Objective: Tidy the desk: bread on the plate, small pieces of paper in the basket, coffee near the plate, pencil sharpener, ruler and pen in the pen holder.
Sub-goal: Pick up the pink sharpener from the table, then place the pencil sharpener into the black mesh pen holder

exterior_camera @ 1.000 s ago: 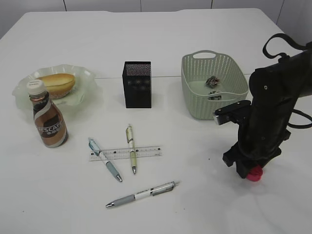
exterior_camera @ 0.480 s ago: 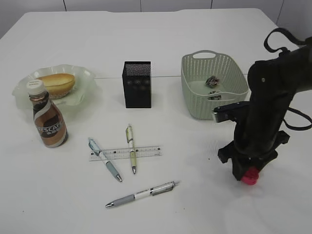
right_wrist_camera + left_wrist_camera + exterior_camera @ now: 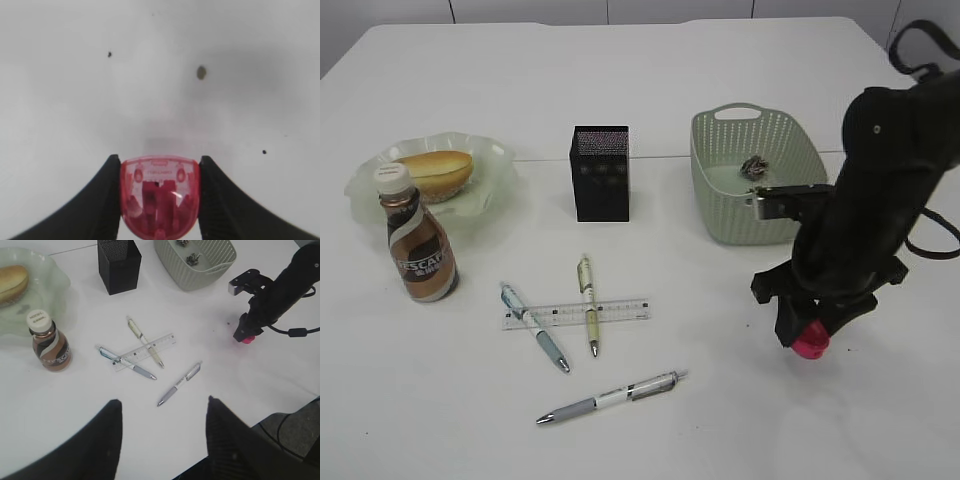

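my right end effector [image 3: 159, 200] is black, its fingers either side of a translucent pink-red pencil sharpener [image 3: 159, 195]. the worktop [image 3: 720, 420] is white with a few dark specks. the basket [image 3: 720, 200] is pale sage green with a perforated wall, the pen holder [image 3: 601, 173] black with tiny dots, the plate [image 3: 480, 195] frosted pale green, the bread [image 3: 438, 172] golden brown. the coffee [image 3: 419, 247] bottle has brown and white swirls under a cream cap. the ruler [image 3: 620, 311] is clear.
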Controlling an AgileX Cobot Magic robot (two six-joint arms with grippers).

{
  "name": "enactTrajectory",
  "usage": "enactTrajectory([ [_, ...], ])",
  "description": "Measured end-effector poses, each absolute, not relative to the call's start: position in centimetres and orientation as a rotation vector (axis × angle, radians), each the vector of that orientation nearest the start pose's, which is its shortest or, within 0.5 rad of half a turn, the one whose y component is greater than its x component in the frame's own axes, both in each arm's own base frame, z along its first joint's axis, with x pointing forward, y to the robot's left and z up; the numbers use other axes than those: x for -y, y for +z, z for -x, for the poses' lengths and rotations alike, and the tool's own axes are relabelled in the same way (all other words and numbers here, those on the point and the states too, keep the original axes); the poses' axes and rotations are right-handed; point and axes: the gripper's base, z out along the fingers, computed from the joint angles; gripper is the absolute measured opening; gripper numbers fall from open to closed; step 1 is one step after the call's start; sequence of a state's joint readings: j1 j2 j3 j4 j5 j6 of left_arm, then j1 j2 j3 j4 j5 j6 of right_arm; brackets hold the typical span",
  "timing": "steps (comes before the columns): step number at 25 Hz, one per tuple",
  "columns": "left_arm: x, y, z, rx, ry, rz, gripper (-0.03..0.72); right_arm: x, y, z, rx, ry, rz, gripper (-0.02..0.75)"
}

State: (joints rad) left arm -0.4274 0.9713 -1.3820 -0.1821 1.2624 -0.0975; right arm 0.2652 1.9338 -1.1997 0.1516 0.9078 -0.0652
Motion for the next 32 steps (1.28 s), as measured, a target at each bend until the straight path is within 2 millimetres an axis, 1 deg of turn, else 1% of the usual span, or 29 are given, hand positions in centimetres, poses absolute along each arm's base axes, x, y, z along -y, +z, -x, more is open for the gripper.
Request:
enactTrajectory([
  [2,7.5,45.5,-12.8,-2.333,-0.488,-0.41,0.395,-10.1,15.8,-32.8,-3.017,0.221,0.372,0.297],
  [5,7.5,45.5,-12.8,-2.333,-0.488,-0.41,0.391,-9.7,17.2,-31.1,-2.859,0.254,0.363,0.297],
  [7,7.5,45.5,-12.8,-2.333,-0.488,-0.41,0.389,-9.4,17.8,-30.2,-2.773,0.25,0.345,0.297],
  [8,7.5,45.5,-12.8,-2.333,-0.488,-0.41,0.388,-9.3,18.1,-29.9,-2.738,0.247,0.344,0.296],
  [10,7.5,45.5,-12.8,-2.333,-0.488,-0.41,0.387,-9.2,18.6,-30.0,-2.665,0.235,0.348,0.296],
  [16,7.5,45.5,-12.8,-2.333,-0.488,-0.41,0.386,-9.1,19.9,-32.0,-2.401,0.193,0.301,0.296],
  [20,7.6,45.5,-12.8,-2.335,-0.488,-0.41,0.386,-9.9,21.6,-33.4,-2.234,0.151,0.367,0.296],
  [24,7.9,45.1,-13.5,-2.358,-0.482,-0.411,0.386,-12.3,22.8,-35.4,-2.131,0.166,0.421,0.295],
  [27,8.1,44.8,-14.1,-2.377,-0.475,-0.412,0.385,-14.7,23.3,-37.0,-2.077,0.189,0.467,0.295],
  [28,8.2,44.7,-14.2,-2.383,-0.474,-0.412,0.384,-15.6,23.3,-37.7,-2.065,0.198,0.477,0.295],
  [32,8.2,44.4,-14.8,-2.397,-0.432,-0.41,0.382,-18.0,24.5,-40.8,-1.984,0.222,0.487,0.295],
])
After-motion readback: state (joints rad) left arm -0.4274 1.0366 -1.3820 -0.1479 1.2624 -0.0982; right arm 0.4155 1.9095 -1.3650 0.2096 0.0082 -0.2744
